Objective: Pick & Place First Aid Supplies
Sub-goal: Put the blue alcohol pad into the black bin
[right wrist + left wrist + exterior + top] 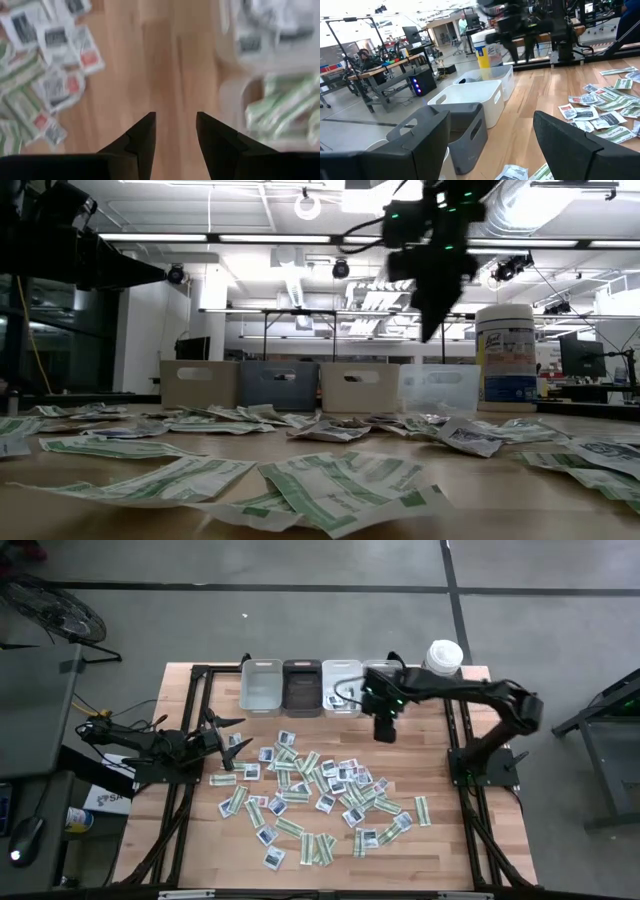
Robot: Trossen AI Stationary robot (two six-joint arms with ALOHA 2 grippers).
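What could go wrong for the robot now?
The packets lie overlapping in a heap, so the open, empty right gripper might pinch two at once or slip off a flat one. It hangs close to the bins and the wipes canister, so a careless swing could bump them.

Grey concrete floor (330, 625) surrounds the table; ceiling strip lights (255, 238) brighten the open workshop.

Both arms were dark, nearly black, built of slim jointed links. The right arm (470, 695) carried small green lights near its wrist. Each gripper ended in 2 matte black fingers (142, 137), wedge-shaped and tapering to blunt tips
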